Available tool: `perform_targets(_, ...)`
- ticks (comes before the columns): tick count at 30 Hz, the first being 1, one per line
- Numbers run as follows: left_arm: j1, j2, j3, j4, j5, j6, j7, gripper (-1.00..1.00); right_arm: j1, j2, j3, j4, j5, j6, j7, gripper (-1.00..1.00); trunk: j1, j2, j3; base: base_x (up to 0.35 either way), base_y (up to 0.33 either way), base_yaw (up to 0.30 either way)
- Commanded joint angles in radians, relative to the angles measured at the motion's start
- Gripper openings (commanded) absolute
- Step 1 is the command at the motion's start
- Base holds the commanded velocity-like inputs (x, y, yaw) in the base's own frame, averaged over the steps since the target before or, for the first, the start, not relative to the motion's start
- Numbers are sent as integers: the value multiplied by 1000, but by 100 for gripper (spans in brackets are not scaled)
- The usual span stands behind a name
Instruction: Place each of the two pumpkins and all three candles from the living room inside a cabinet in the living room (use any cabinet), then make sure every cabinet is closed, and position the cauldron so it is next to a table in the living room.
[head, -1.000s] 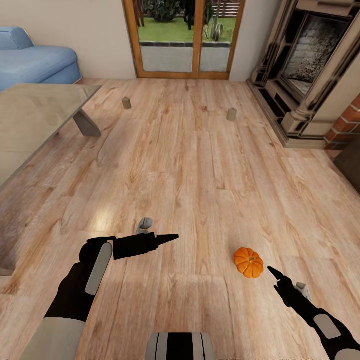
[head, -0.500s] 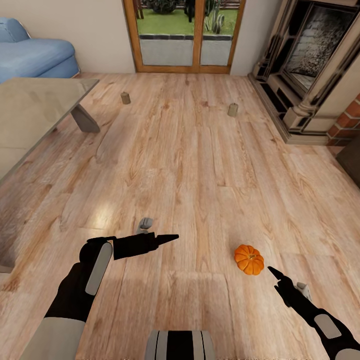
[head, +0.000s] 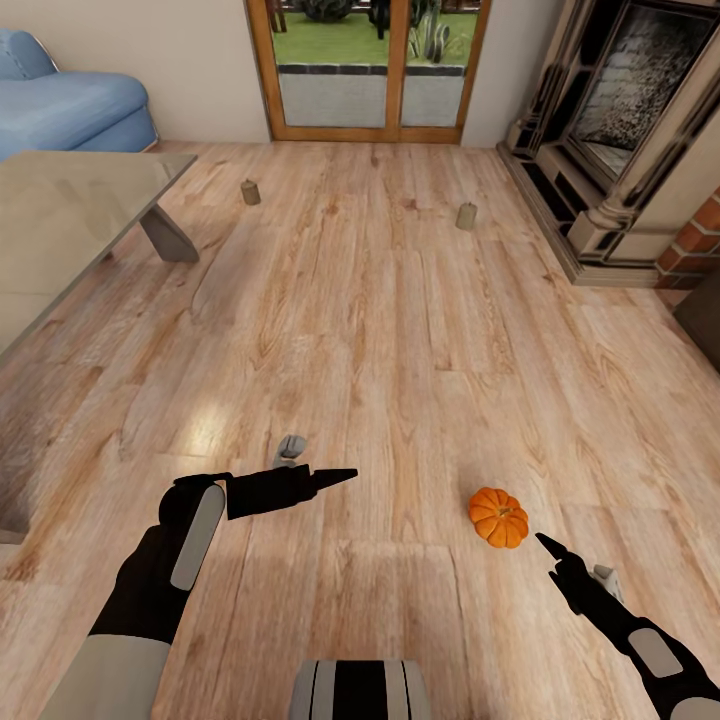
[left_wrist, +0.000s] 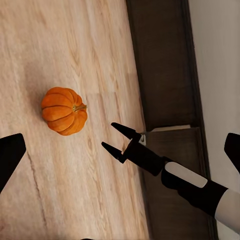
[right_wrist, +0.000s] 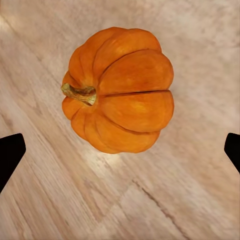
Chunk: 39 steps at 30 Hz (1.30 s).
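Between the earlier pictures and this one the camera had tipped slightly, sliding the room in the picture, while both arms kept their poses. The small ribbed orange pumpkin sat upright on the pale wood plank floor, just ahead of the right gripper, whose fingers stood spread wide and empty, apart from it. The left gripper hung released over bare floor. Two stubby tan candles stood well apart, far off. Being round, the pumpkin would likely roll away if one fingertip met it first.
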<state>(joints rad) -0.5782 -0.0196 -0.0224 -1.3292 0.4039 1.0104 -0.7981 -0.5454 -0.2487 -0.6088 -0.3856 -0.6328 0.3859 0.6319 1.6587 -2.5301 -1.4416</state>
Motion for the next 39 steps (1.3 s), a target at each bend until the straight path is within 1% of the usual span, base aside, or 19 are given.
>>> perform_targets(1,0,0,1,0,-2,4,-4,100,-1,0,-5,0,-5,8,2,100,0,0,-1,0,0,0)
perform_targets(13,0,0,0,1,-3,4,1,100,-1,0,-5,1,-5,8,2,100,0,0,-1,69,9,0)
perform_targets(21,0,-1,-1,1,-4,4,3,100,-1,0,-5,1,-6,8,-29,100,0,0,-1,51,1,0)
perform_targets(26,0,-1,-1,1,-4,4,2,100,-1,1,-5,1,-7,8,-35,100,0,0,-1,152,0,0)
perform_targets(39,0,-1,-1,1,-4,4,3,100,-1,1,-5,1,-7,8,-37,100,0,0,-1,69,0,0)
